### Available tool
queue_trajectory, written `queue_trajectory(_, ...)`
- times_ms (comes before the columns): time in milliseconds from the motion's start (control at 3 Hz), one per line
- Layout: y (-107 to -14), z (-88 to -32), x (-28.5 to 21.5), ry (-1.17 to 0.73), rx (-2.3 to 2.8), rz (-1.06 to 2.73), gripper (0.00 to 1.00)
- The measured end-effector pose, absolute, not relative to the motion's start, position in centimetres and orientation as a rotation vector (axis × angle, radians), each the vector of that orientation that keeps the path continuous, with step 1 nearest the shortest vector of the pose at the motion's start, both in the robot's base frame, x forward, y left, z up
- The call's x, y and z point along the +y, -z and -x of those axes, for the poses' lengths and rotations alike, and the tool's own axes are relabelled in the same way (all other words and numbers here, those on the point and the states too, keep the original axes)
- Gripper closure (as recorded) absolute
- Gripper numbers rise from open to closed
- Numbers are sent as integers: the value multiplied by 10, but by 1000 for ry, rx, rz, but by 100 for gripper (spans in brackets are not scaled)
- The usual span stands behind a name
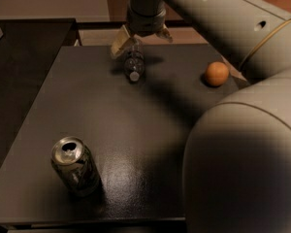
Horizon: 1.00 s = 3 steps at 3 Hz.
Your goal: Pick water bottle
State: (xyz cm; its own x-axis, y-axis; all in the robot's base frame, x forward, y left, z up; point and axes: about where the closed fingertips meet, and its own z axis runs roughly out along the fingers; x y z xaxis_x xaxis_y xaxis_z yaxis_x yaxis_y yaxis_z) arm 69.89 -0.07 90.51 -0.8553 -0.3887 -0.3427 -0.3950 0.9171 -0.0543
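Two-finger gripper [141, 39] of the robot hangs at the far edge of a dark, matte square table [136, 130], at the end of a thick cream-coloured arm [218, 18] that reaches in from the right. Its pale fingers [119, 41] are spread apart and point down on either side of the far end of the water bottle; they are not closed on it, and whether they touch it cannot be told.

The small clear, ribbed plastic water bottle [134, 61] lies on its side near the far edge of the table, lengthways toward the camera, with its white cap at the near end. Whether there is any liquid in it cannot be told.

A shiny silver drink can [75, 165] stands upright near the front left corner, well apart from the bottle. Its round top faces up; what it holds cannot be seen.

A small round orange fruit [217, 74] rests near the right edge of the table, apart from the bottle and close to the arm's bulky body.
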Motion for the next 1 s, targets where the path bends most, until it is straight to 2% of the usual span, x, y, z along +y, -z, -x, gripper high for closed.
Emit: queue_trajectory(1000, -888, -724, 13, -120, 2786, 261, 0)
